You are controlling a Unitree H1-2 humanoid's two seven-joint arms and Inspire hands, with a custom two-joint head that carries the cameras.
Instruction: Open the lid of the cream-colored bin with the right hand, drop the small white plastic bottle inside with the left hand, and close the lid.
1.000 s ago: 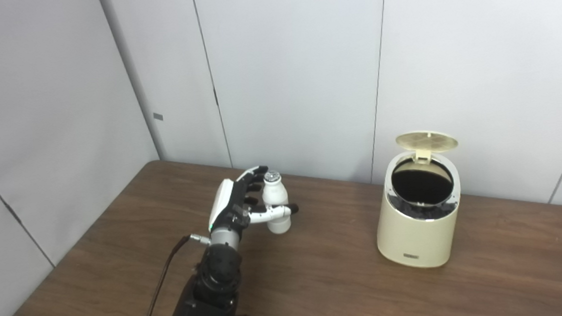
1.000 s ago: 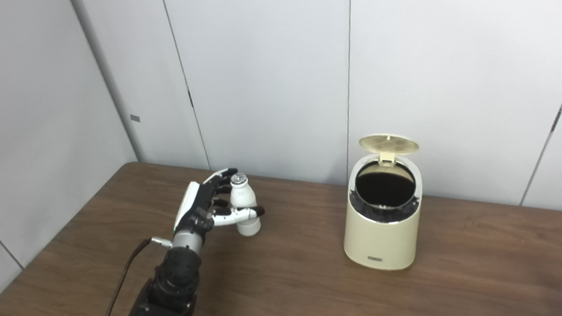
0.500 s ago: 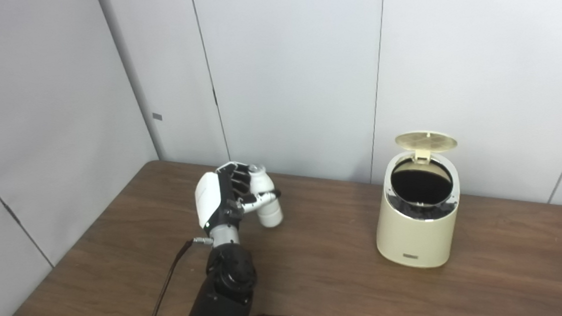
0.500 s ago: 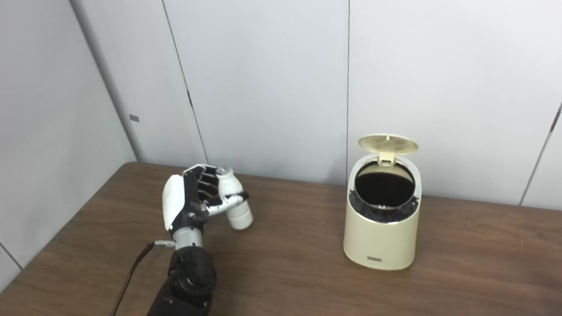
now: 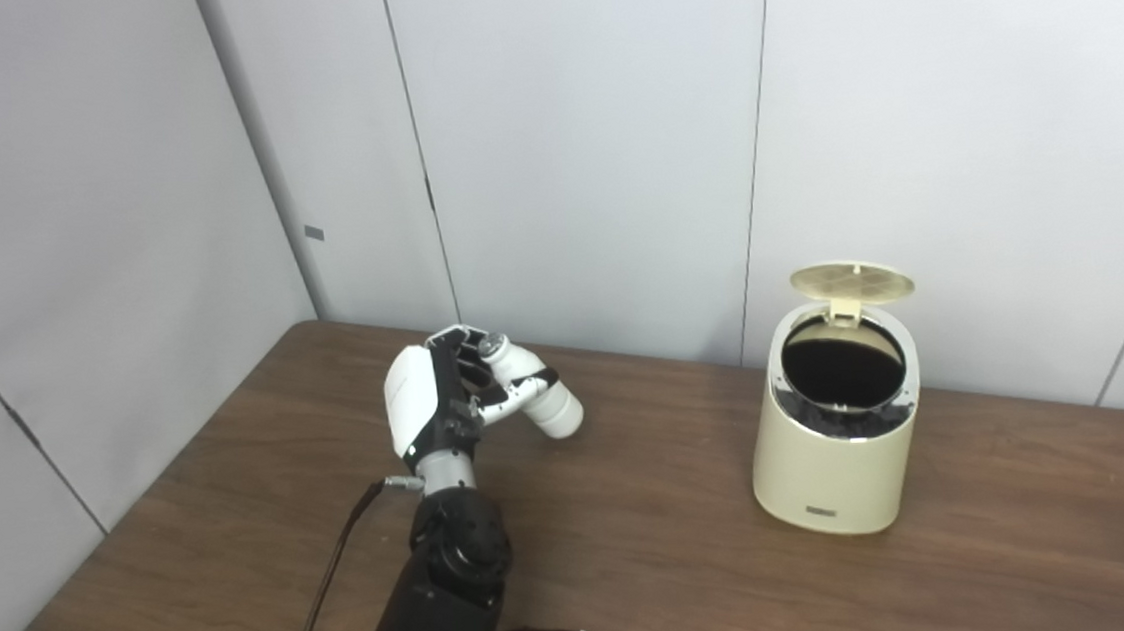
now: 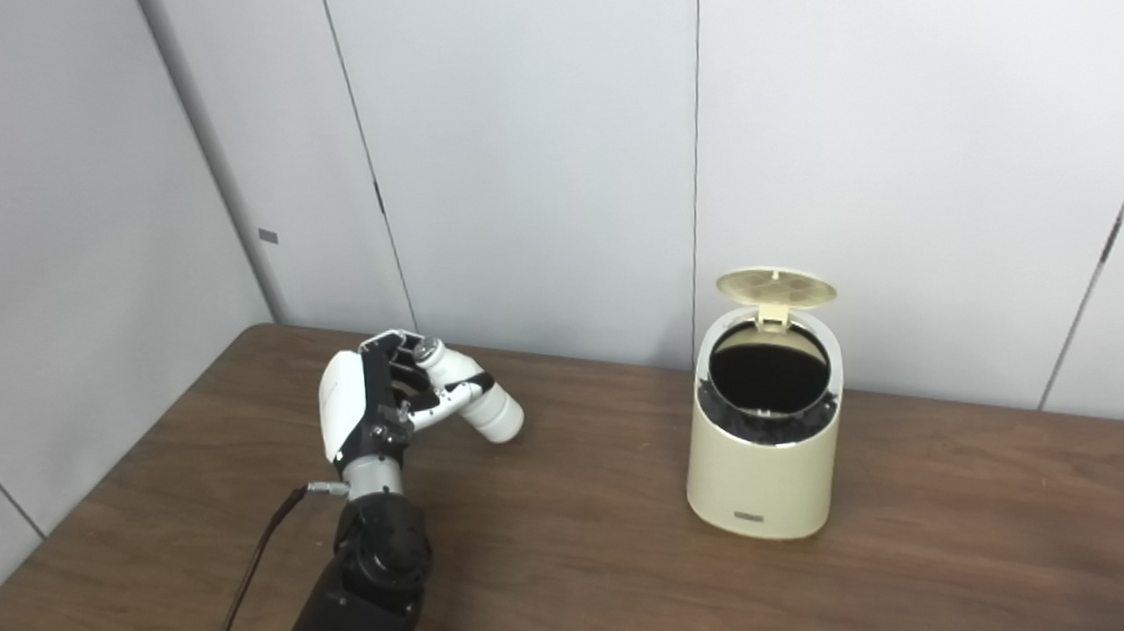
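The left hand point(image 5: 434, 406) is clasped around the tilted small white plastic bottle point(image 5: 534, 399) (cap toward the fingers), cream-colored bin point(image 5: 839, 454) open-lidded well to its right.

Bottle's off the table and tipping over now

A second ago the left hand point(image 5: 433, 401) was just cupped around the small white bottle point(image 5: 537, 400), which stood upright on the table point(image 5: 641, 550); since then the fingers have closed on it, the hand has turned its white back toward the camera and risen a bit, and the bottle has gone from a slight lean half a second ago to a steep tilt, base swung out toward the bin side.
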